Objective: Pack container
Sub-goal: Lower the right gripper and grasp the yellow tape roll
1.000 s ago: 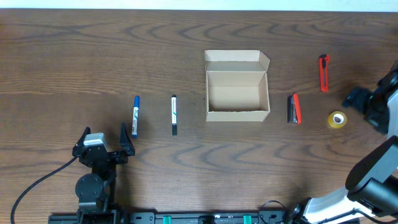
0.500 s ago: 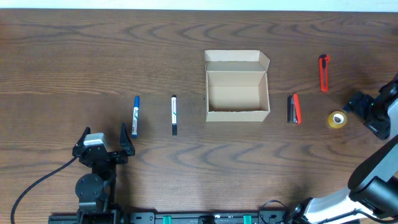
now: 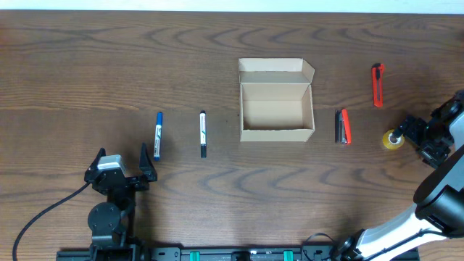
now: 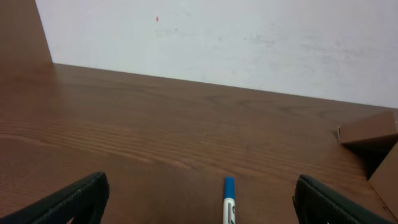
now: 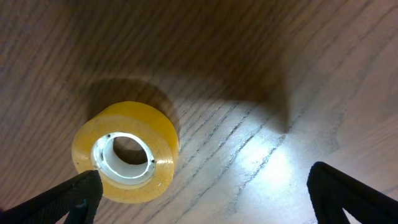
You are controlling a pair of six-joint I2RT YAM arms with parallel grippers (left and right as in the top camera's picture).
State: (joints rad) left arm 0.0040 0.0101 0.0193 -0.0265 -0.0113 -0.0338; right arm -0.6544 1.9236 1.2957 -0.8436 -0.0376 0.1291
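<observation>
The container (image 3: 277, 101), a tan cardboard box with its flap lid folded back, stands open and empty mid-table; its corner shows in the left wrist view (image 4: 373, 134). A blue-capped pen (image 3: 157, 135) and a black-capped pen (image 3: 203, 133) lie to its left. A yellow tape roll (image 3: 393, 138) lies to its right. My left gripper (image 3: 122, 156) is open just short of the blue pen (image 4: 229, 199), which points between its fingers (image 4: 68, 202). My right gripper (image 3: 415, 136) is open right beside the tape roll (image 5: 126, 151), which lies close to its left finger (image 5: 68, 199).
A red and black tool (image 3: 342, 126) lies just right of the box. A red cutter (image 3: 377, 84) lies further back on the right. A white wall (image 4: 217, 37) rises behind the table's far edge.
My right gripper has moved left and a little nearer, up to the tape roll. The left arm and all objects have stayed put.
</observation>
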